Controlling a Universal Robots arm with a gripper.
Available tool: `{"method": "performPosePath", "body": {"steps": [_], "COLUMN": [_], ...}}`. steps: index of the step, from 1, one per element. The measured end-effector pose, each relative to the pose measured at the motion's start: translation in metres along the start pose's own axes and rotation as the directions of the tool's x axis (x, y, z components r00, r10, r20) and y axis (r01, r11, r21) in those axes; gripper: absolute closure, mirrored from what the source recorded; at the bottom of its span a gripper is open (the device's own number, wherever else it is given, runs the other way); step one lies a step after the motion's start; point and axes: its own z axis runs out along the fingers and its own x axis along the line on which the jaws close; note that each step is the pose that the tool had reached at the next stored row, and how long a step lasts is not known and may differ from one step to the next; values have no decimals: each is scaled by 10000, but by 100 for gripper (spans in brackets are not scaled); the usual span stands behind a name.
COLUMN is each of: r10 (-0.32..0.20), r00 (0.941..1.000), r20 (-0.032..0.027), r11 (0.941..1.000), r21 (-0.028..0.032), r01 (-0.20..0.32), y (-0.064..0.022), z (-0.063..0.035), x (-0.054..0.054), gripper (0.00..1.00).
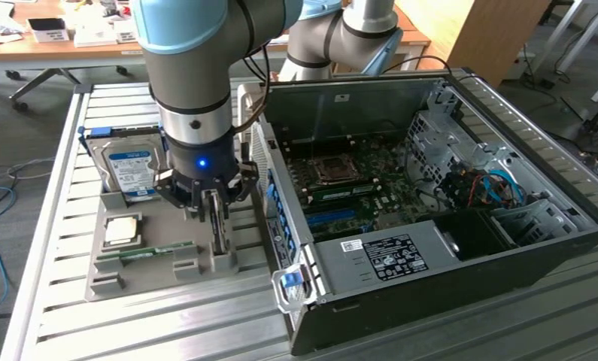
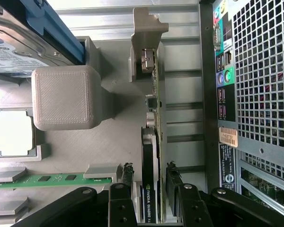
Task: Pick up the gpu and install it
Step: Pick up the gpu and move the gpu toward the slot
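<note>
The gpu [image 1: 220,237] stands on its edge in a slot of the grey holder tray [image 1: 163,226], next to the open computer case [image 1: 539,248]. In the wrist view the gpu [image 2: 151,156] appears edge-on, with its black cooler on one face, the green board behind it and the metal bracket at its far end. My gripper [image 1: 214,210] hangs straight over the card. The gripper [image 2: 150,177] is open, with one black finger [image 2: 128,182] on each side of the card's near end and a thin gap to the card on both sides.
On the tray also lie a hard drive [image 1: 128,169] with a blue-white label, a processor [image 1: 123,229] and a thin green RAM stick [image 1: 148,252]. A grey block [image 2: 66,97] rises beside the card. The case's perforated rear panel [image 2: 260,71] stands close by.
</note>
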Motion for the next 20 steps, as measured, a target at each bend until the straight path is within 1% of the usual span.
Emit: {"method": "performPosePath", "body": {"steps": [9,20], "r10": [1,1], "r00": [10000,10000], "r20": [0,1], "r11": [10000,10000], "r21": [0,-2], "r01": [-1,-1], "y": [-2,-2], "z": [41,51], "x": [1,1], "gripper": [58,58]}}
